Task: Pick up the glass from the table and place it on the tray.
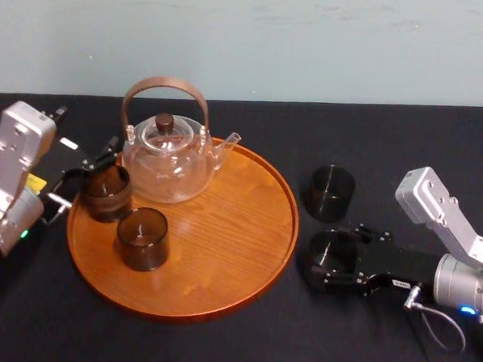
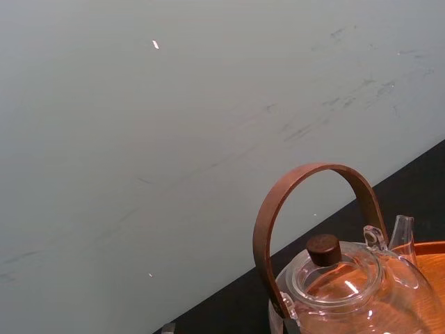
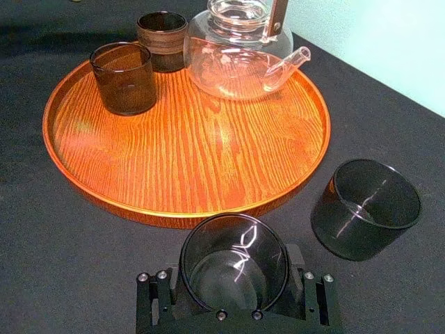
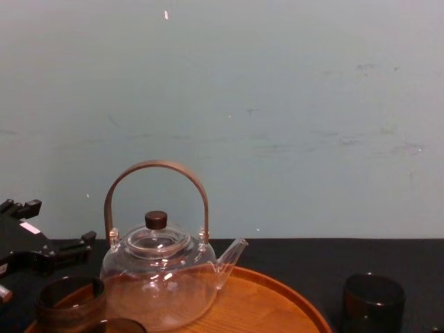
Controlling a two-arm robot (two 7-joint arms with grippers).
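We see a clear glass teapot [image 1: 165,165] standing upright, its lid topped by a dark round knob [image 1: 164,123], with a brown hoop handle [image 1: 166,81] arching over it. Its spout [image 1: 225,144] points toward the robot's right. Behind it we see a plain pale wall [image 1: 249,35] with faint scuffs.

Casing of the left arm [image 1: 18,141]: silver-grey, matte, angular housings. A green light [image 1: 24,234] sits on its lower link, with a yellow tag [image 1: 36,182] near it. The left gripper [image 1: 96,175] is black and blocky and carries a white label [image 1: 68,143].

Casing of the right arm [image 1: 433,207]: same silver-grey, a boxy link joined to a rounded cylinder. It has a blue light [image 1: 465,309] and a thin grey cable [image 1: 440,325] looped beneath. The right gripper [image 1: 335,257] has a flat black body with a small printed sticker [image 1: 400,281], text unreadable. Silver screws [image 3: 142,277] sit in pairs at each side, two more at centre.
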